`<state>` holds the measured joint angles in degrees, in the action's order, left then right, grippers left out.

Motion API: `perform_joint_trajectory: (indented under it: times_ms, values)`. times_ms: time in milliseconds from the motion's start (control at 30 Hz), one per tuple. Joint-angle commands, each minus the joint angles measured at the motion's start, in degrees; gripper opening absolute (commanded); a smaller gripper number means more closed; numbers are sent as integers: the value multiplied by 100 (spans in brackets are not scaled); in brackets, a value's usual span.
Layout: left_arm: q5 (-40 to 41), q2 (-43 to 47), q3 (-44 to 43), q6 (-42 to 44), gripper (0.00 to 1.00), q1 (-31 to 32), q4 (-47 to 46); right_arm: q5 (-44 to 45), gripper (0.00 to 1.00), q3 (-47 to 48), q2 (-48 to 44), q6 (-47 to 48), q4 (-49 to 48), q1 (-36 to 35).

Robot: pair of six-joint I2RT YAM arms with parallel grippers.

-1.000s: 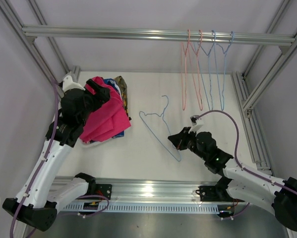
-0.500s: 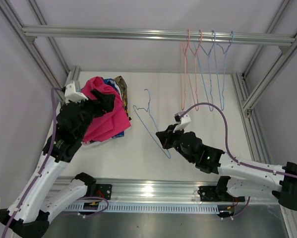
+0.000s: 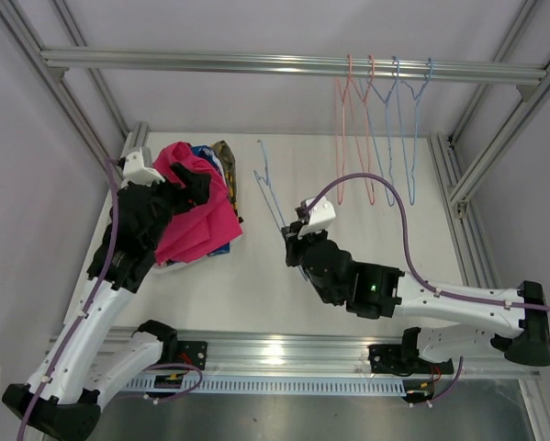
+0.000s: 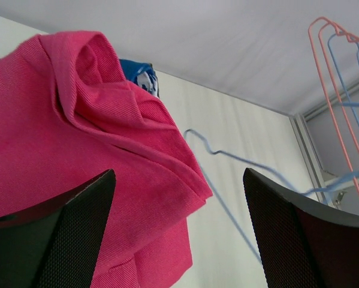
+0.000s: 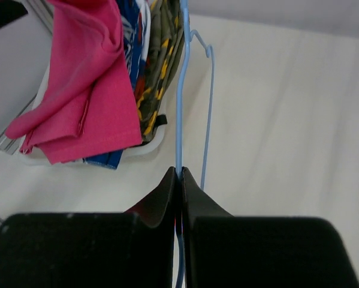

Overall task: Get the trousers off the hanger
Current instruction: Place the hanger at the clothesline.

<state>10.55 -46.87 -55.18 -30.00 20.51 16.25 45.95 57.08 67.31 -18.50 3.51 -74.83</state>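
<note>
The left gripper (image 4: 178,174) hangs with jaws wide apart just over the crumpled magenta pink trousers (image 3: 196,220). They top a pile at the table's (image 3: 366,276) far left, with the blue-and-white patterned pair (image 3: 204,153) and camouflage pair (image 5: 158,66) poking out behind. The right gripper (image 5: 179,175) is pinched tight on the bare blue hanger (image 3: 267,184) beside the pile, and four more hangers (image 3: 376,129) hang on the rail (image 3: 210,62).

Overhead view wide — wrist views close, sharing trousers (image 3: 196,216).

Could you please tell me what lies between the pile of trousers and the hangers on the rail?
In the top view, the blue hanger gripped by the right hand stands between the trousers and the hangers on the rail; otherwise only bare table.
</note>
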Motion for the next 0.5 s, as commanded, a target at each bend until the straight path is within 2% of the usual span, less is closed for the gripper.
perform_joint_trajectory:
  times_ms: [0, 267, 300, 467]
  values:
    - [-237, 3, 24, -24, 91, -258, -315, 1275, 0, 811, -16, 872, 150, -268]
    - [307, 327, 24, 380, 92, -513, -429, 1820, 0, 1384, -157, 1841, -157, -322]
    - [403, 432, 42, 433, 92, -513, -465, 1864, 0, 1498, -157, 2189, -279, -296]
    - [483, 495, 86, 442, 93, -557, -491, 1689, 0, 2025, -34, 2492, -237, -15]
